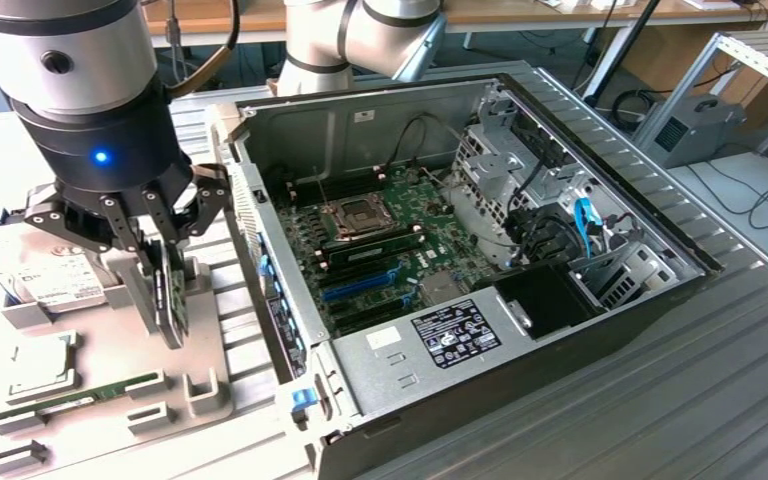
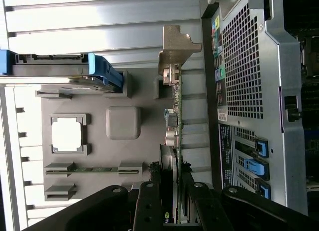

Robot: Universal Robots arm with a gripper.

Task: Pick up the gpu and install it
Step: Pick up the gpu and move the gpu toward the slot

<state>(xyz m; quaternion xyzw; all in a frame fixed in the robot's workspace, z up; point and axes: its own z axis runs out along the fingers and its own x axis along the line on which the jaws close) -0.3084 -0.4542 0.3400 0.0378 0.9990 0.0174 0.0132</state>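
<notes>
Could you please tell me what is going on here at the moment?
The robot arm's gripper is closed on the gpu, which stands on edge at the grey parts holder, beside the open computer case. Whether the card has come clear of the holder, I cannot tell. It is not yet installed: the blue slots on the motherboard are bare. The hard drive and the memory stick lie in the holder untouched.

Open computer case [image 1: 344, 125], hard drive [image 1: 48, 280]
</notes>
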